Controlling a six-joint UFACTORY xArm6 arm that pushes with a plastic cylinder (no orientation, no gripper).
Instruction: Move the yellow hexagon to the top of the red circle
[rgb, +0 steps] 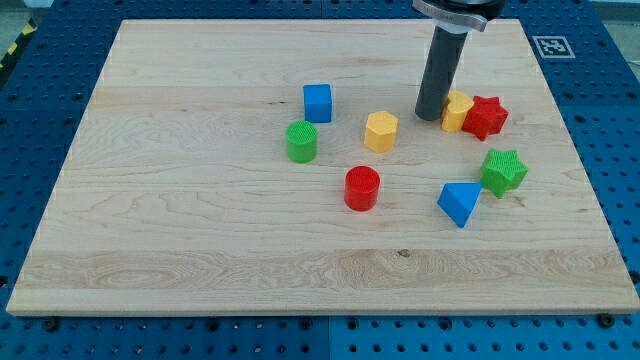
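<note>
The yellow hexagon (381, 131) sits near the board's middle, a little above and to the right of the red circle (362, 188). The two are apart. My tip (431, 116) rests on the board to the right of the yellow hexagon, with a small gap between them. It stands right next to a second yellow block (457, 111) on its right; I cannot tell if they touch.
A red star (486, 117) touches the second yellow block's right side. A green star (503, 171) and a blue triangle (459, 203) lie at the lower right. A blue cube (317, 102) and a green cylinder (302, 141) lie left of the hexagon.
</note>
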